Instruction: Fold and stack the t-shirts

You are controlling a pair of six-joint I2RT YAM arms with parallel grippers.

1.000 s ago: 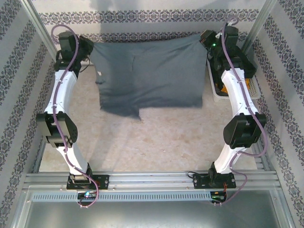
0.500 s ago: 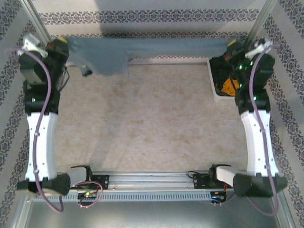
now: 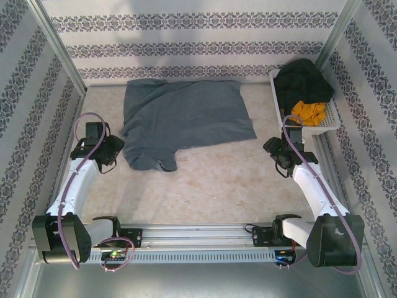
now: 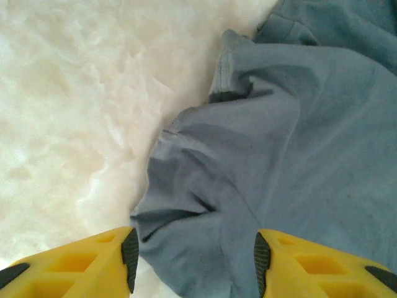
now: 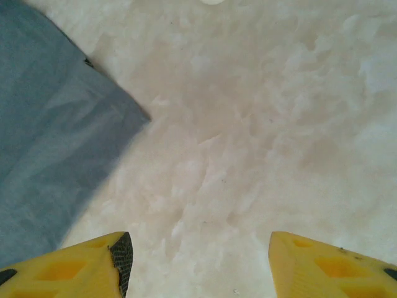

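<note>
Loosely spread on the counter, one slate blue-grey t-shirt lies just left of a white basket. It is flat on the side nearer the basket and rumpled at the corner farthest from it. It looks light, limp and quick to bunch, so hems and corners seem the best places to pinch.

The left gripper is over that rumpled corner, its yellow fingers apart and not closed on cloth. The right gripper, fingers also apart, is over bare counter just in front of the basket.

The basket holds one dark garment and one orange garment.
</note>
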